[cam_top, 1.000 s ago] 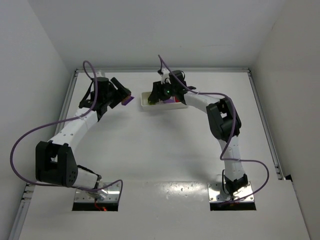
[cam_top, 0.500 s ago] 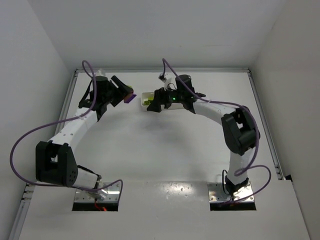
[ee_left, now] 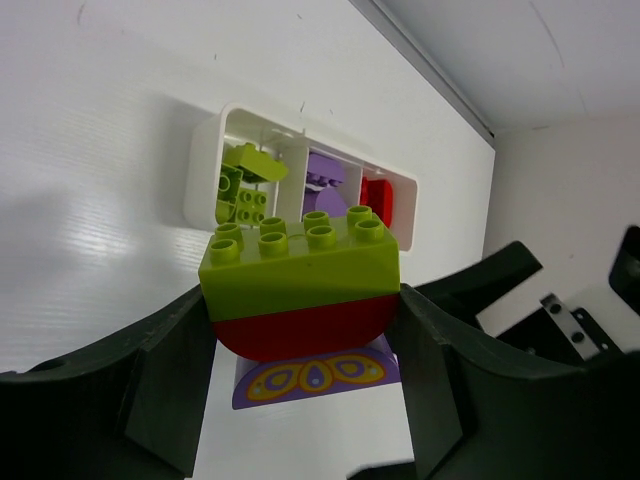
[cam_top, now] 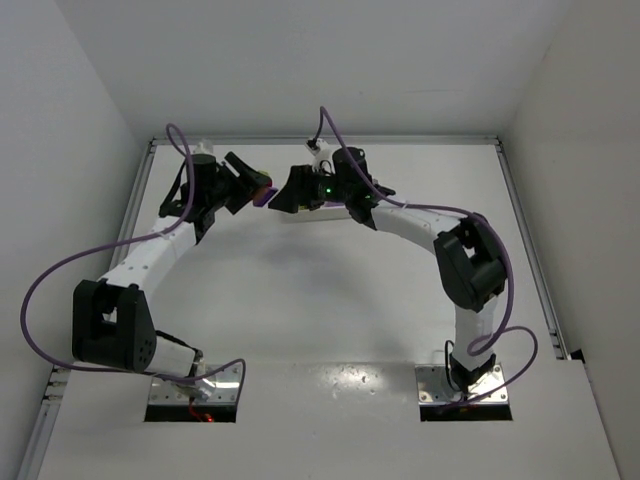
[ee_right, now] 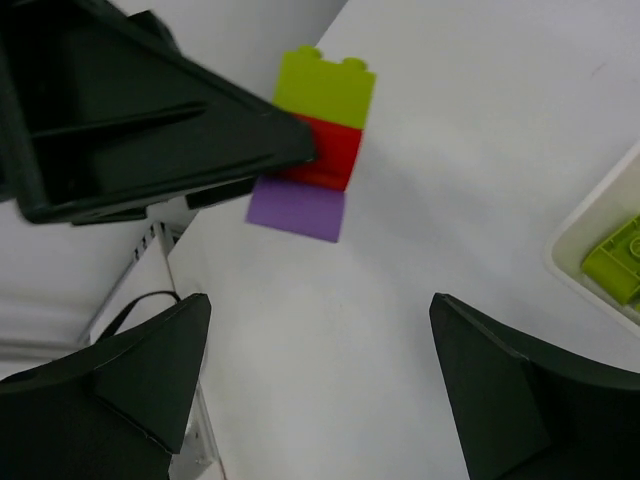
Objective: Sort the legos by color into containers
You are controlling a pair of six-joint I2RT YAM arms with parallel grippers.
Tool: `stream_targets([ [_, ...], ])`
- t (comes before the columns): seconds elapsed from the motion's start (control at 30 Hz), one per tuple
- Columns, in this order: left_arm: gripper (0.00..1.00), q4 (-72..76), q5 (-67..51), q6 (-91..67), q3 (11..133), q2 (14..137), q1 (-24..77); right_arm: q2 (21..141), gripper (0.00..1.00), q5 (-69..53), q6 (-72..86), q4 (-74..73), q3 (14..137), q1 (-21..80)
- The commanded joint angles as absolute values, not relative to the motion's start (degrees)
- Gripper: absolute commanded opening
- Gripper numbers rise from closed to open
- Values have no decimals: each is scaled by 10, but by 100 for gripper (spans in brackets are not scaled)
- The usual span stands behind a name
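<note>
You're clamping a three-brick stack (ee_left: 300, 300) in the left gripper (ee_left: 303, 335), off the table near the lime end of the white tray (ee_left: 200, 175). The stack is a lime brick (ee_left: 295, 262) on top, a red brick (ee_left: 300, 328) in the middle and a purple brick (ee_left: 315, 378) at the bottom. The fingers look seated on the red one. The right gripper (ee_right: 325, 370) is facing the stack with its fingers wide apart, holding nothing. The tray is holding sorted bricks (ee_left: 245, 182), one colour per compartment. For the pull-off, centre on the lime brick only, close across its flat sides, hold the left clamp firm, and peel by tilting rather than a straight tug.
</note>
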State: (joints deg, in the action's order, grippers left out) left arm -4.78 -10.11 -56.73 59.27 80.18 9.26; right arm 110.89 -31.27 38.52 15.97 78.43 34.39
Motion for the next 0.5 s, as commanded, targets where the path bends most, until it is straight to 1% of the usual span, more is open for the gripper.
stream_targets([
  [0.0,0,-16,-115,-580,586,802,84,1128,91,-273,439,199,830,358],
  [0.13,0,-16,-120,-580,580,791,84,1151,91,-253,445,192,849,358],
  [0.4,0,-16,-126,-580,569,791,84,1179,91,-259,450,204,883,358],
  [0.43,0,-16,-126,-580,569,791,84,1184,89,-259,450,204,883,358],
  [0.47,0,-16,-126,-580,569,791,84,1184,84,-264,450,210,883,358],
])
